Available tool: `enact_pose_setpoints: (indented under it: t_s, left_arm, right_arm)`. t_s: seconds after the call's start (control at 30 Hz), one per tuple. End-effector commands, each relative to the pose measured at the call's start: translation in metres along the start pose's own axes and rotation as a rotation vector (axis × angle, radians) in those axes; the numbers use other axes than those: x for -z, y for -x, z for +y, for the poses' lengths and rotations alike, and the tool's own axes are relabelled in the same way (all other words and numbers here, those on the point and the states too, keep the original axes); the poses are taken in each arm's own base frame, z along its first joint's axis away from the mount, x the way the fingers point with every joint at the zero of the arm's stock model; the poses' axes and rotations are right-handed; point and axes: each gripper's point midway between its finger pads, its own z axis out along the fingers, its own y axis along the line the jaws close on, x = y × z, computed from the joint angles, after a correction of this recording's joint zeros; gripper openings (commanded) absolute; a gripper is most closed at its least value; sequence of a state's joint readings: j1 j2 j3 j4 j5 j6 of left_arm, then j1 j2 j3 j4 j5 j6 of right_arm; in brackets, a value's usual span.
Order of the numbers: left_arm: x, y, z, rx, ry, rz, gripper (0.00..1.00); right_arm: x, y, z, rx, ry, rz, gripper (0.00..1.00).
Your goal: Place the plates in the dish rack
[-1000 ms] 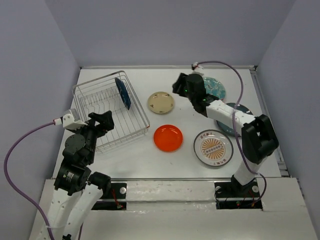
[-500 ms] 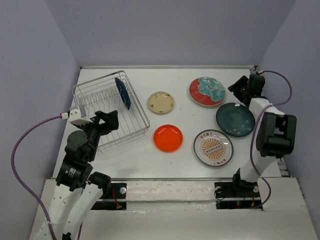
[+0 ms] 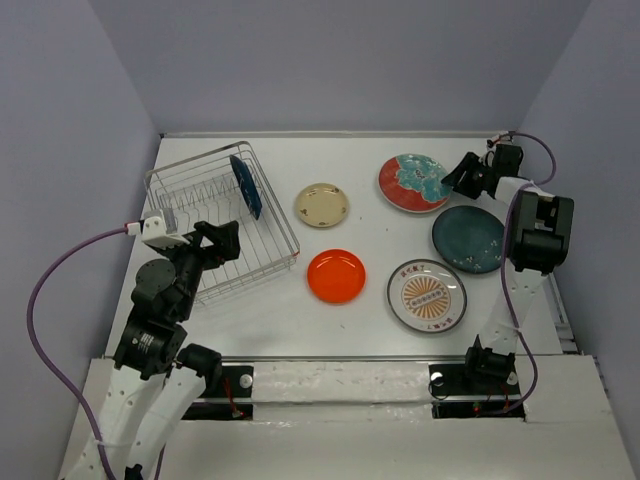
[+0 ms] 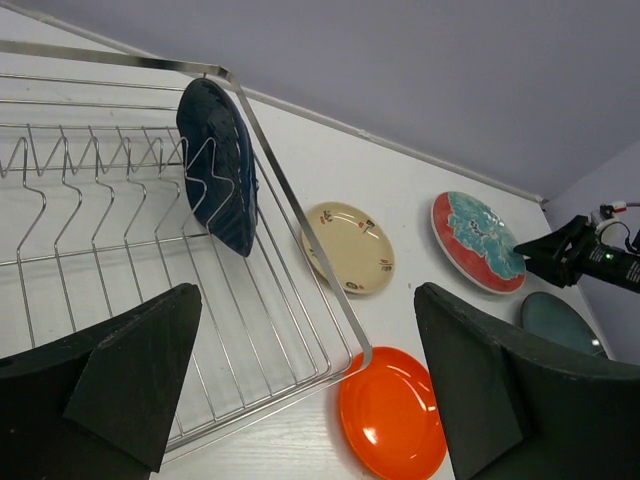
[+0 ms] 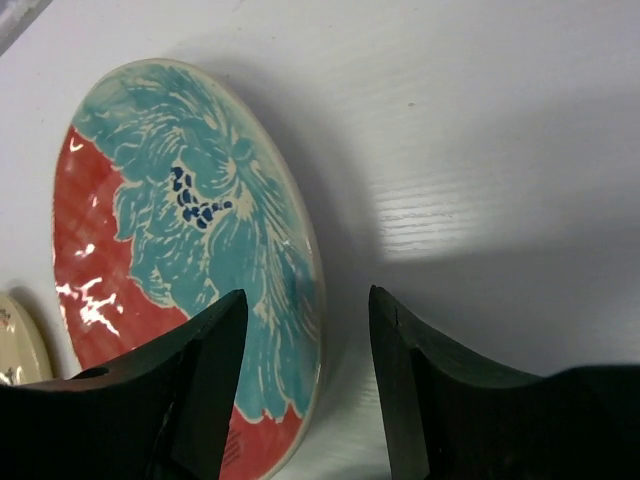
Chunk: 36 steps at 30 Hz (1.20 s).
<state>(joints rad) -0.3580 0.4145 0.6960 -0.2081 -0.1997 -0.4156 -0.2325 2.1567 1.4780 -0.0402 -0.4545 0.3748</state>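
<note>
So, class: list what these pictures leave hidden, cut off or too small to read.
Right wrist view: red-and-teal plate partly covered by the right claw; contact unclear.
Left wrist view: dark teal plate half hidden behind the left claw.
Top view: emblem plate lettering too small.

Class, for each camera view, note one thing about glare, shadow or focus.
Top external: even, soft light, faint shadows. Left wrist: the left fingers loom dark, soft-edged; small glints on the orange plate. Right wrist: white glare on the floral plate, a broad shadow on the table.
</note>
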Motion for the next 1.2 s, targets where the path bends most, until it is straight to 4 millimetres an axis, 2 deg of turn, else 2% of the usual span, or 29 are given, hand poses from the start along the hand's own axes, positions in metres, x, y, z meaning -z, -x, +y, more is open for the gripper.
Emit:
enact_pose_setpoints:
  t_s: [0.0,0.03,0.1,0.17,0.23,0.43,0.53,0.57,0.6,0.63,0.67,0.77,0.8,0.83,0.87,0.9,0.93,1.0,1.03,1.07,1.1,1.13,1.17]
  left_arm:
    - [-0.004,0.006,-0.004,-0.014,-0.02,-0.03,0.99]
    - [-0.004,0.006,-0.004,-0.014,-0.021,-0.029,0.99]
    - [-0.005,0.006,-0.004,-0.012,-0.021,-0.029,0.99]
    - [-0.005,0.007,-0.004,-0.011,-0.019,-0.031,0.99]
    - [-0.005,0.006,-0.003,-0.01,-0.018,-0.029,0.99]
    - [-0.004,0.007,-0.002,-0.009,-0.014,-0.035,0.99]
    - [-0.004,0.007,-0.002,-0.008,-0.015,-0.033,0.99]
    - [-0.005,0.007,-0.002,-0.009,-0.014,-0.035,0.99]
    - [-0.005,0.007,-0.002,-0.009,-0.013,-0.033,0.99]
    - [-0.005,0.007,-0.001,-0.009,-0.01,-0.034,0.99]
    - [-0.005,0.007,-0.001,-0.011,-0.009,-0.036,0.99]
    - [-0.005,0.007,0.0,-0.01,-0.002,-0.036,0.99]
    - [-0.005,0.008,0.001,-0.011,-0.002,-0.038,0.99]
    - [-0.006,0.008,0.001,-0.009,0.0,-0.037,0.99]
    - [-0.006,0.008,0.001,-0.009,0.001,-0.039,0.99]
    - [-0.006,0.009,0.002,-0.009,0.002,-0.041,0.99]
    - [-0.006,0.009,0.001,-0.008,-0.001,-0.043,0.99]
    - [-0.006,0.011,0.003,-0.01,0.004,-0.05,0.99]
    - [-0.006,0.013,0.003,-0.009,0.005,-0.056,0.99]
    - [-0.006,0.013,0.003,-0.01,0.006,-0.056,0.99]
    - [-0.006,0.015,0.005,-0.011,0.014,-0.062,0.99]
    - [-0.007,0.016,0.005,-0.012,0.013,-0.063,0.99]
    - [-0.007,0.016,0.006,-0.014,0.016,-0.065,0.99]
  right_arm:
    - [-0.006,0.006,0.022,0.051,0.126,0.066,0.56]
    - [-0.007,-0.001,0.03,0.039,0.187,0.106,0.55]
    - [-0.012,-0.013,0.033,-0.005,0.237,0.163,0.54]
    - [-0.012,-0.021,0.043,-0.05,0.31,0.208,0.47]
    - [-0.014,-0.03,0.047,-0.084,0.364,0.251,0.44]
    - [-0.017,-0.052,0.052,-0.157,0.424,0.325,0.44]
    - [-0.017,-0.056,0.054,-0.177,0.448,0.343,0.44]
    - [-0.019,-0.06,0.057,-0.178,0.454,0.353,0.37]
    - [-0.019,-0.06,0.057,-0.18,0.455,0.354,0.3]
    - [-0.019,-0.06,0.057,-0.181,0.453,0.353,0.13]
    - [-0.019,-0.059,0.057,-0.18,0.453,0.347,0.07]
    - [-0.014,-0.043,0.064,-0.156,0.442,0.289,0.07]
    - [-0.003,-0.032,0.074,-0.141,0.445,0.256,0.07]
    - [-0.006,-0.032,0.071,-0.152,0.432,0.245,0.07]
    - [0.008,-0.005,0.088,-0.115,0.448,0.156,0.07]
    - [0.015,0.001,0.103,-0.098,0.46,0.128,0.07]
    - [0.035,0.021,0.124,-0.053,0.468,0.043,0.07]
    - [0.056,0.036,0.154,-0.031,0.479,-0.026,0.07]
    - [0.077,0.047,0.184,0.009,0.484,-0.098,0.07]
    - [0.088,0.052,0.2,0.019,0.482,-0.135,0.07]
    - [0.099,0.056,0.216,0.033,0.481,-0.172,0.07]
    - [0.108,0.051,0.243,0.057,0.495,-0.194,0.07]
    - [0.116,0.06,0.252,0.05,0.453,-0.256,0.07]
